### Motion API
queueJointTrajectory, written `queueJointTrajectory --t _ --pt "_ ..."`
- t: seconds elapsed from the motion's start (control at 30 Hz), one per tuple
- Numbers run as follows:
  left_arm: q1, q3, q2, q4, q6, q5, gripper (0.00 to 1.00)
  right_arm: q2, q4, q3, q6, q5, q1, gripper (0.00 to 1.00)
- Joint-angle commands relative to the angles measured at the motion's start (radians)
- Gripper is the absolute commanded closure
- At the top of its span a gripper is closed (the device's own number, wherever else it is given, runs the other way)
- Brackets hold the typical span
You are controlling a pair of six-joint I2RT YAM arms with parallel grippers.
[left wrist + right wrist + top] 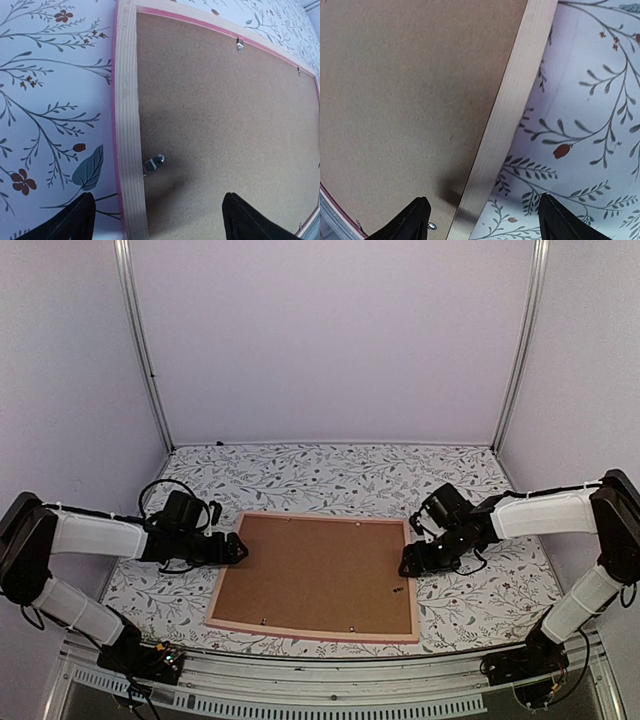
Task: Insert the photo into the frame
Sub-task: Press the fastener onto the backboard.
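- The left gripper (160,220) is holding its jaws wide, straddling the left rail of the frame (127,125).
- The right gripper (482,220) is gaping too, straddling the opposite rail.
- The frame is lying back-up, its long axis running jaw to jaw.
- The backing board (320,575) is filling it, and the photo is not showing; it is probably underneath, so only the clips (154,163) seem left.

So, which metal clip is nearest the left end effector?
The clip on the frame's left rail; the others sit farther off, on the adjoining rail.
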State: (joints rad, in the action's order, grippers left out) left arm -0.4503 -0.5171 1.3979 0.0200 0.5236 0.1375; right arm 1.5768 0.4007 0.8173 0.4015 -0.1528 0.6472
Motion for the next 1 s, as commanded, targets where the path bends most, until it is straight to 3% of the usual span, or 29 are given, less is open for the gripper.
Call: queueJointTrajectory --t 0.0,0.63,0.97 --pt "0.010 0.021 -0.019 -0.038 -0.001 0.015 0.09 -0.055 0.033 -0.043 0.045 0.016 0.070 0.21" --pt "0.008 0.037 0.023 -0.067 0.014 0.031 0.08 -0.066 0.025 -0.092 0.057 0.029 0.175 0.28" --pt "0.005 0.037 0.016 -0.056 0.012 0.003 0.08 -0.064 0.030 -0.085 0.027 0.122 0.207 0.30"
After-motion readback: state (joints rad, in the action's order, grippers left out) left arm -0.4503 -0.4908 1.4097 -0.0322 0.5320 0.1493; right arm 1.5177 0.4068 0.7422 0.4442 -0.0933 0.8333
